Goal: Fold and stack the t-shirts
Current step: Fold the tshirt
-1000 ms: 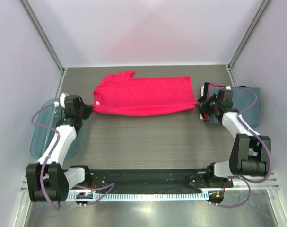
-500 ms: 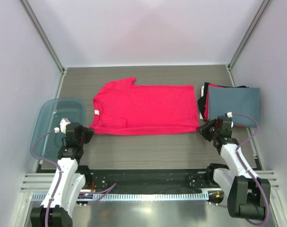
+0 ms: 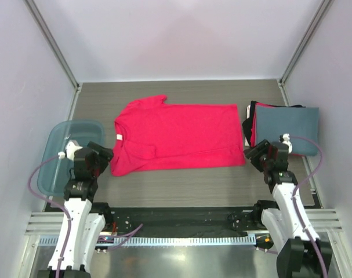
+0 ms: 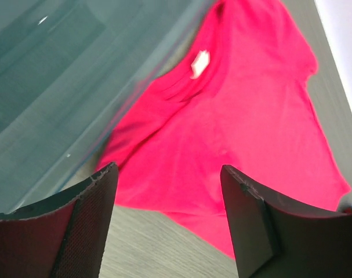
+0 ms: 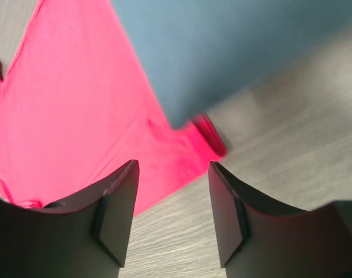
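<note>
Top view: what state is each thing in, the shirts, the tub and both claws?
pink-red t-shirt: lying flat, near side folded in, not held
blue-grey t-shirt: folded, top of the stack
blue plastic bin: looks empty
left gripper: open, holding nothing
right gripper: open, holding nothing

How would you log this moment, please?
left gripper: open, empty | right gripper: open, empty | bright pink-red cotton t-shirt: lying flat, near side folded in | slate blue-grey folded t-shirt: tops right stack

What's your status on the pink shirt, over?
Left gripper open, empty; right gripper open, empty. Pink-red t-shirt lying flat, near side folded in. Blue-grey t-shirt tops folded stack, right. Blue bin left, beside collar end.
</note>
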Motion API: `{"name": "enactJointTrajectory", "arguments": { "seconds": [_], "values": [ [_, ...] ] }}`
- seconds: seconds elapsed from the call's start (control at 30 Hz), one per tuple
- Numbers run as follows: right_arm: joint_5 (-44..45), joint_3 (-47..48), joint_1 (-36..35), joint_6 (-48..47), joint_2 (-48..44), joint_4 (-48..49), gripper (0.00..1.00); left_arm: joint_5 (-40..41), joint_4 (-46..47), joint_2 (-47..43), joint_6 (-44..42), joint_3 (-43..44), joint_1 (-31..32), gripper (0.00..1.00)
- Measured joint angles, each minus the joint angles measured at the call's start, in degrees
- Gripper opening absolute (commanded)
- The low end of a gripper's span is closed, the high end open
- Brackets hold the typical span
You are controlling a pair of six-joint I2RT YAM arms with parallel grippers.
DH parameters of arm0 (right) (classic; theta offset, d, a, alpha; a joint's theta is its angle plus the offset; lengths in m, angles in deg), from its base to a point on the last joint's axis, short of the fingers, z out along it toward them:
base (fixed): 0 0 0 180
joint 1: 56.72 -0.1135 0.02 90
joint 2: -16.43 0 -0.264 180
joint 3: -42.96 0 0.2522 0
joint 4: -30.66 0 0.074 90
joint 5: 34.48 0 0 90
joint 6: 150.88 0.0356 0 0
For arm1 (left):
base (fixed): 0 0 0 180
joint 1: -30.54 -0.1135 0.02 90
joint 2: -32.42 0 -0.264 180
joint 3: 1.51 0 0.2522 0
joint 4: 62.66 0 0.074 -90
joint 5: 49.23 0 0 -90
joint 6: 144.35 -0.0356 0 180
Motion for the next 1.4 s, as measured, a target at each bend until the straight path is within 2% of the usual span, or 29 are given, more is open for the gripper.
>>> {"name": "enactJointTrajectory", "arguments": {
  "seconds": [0.03,0.1,0.2,0.37,0.57,0.93,1.27,1.4],
  "values": [
    [0.1,2.0,-0.3,-1.5,2.1,-0.3,0.53,-0.7,0.4,1.6,-1.3,1.6,0.0,0.84],
    [0.4,6.5,-1.7,-4.1,7.2,-0.5,0.50,-4.2,3.2,6.0,-4.5,4.3,0.0,0.96],
    [2.4,13.4,-5.6,-6.8,15.8,-1.2,0.50,-8.8,8.3,13.1,-6.3,6.0,1.2,0.96],
    [8.0,20.4,-15.1,-8.8,25.6,-2.6,0.46,-9.4,13.1,25.0,-8.0,7.2,8.0,0.92],
    [14.3,25.6,-17.2,-10.9,35.2,-4.0,0.43,-7.5,18.6,33.0,-10.3,8.9,10.6,0.86],
    [21.1,30.6,-19.4,-12.3,45.3,-5.2,0.43,-5.7,25.5,37.4,-15.4,13.5,19.3,0.86],
    [24.1,30.9,-19.8,-12.3,48.4,-4.8,0.43,-5.4,25.9,37.3,-16.9,13.6,19.5,0.86],
    [24.1,30.8,-19.8,-12.3,49.4,-4.4,0.40,-5.4,26.1,36.5,-17.1,13.2,19.5,0.86]
  ]
}}
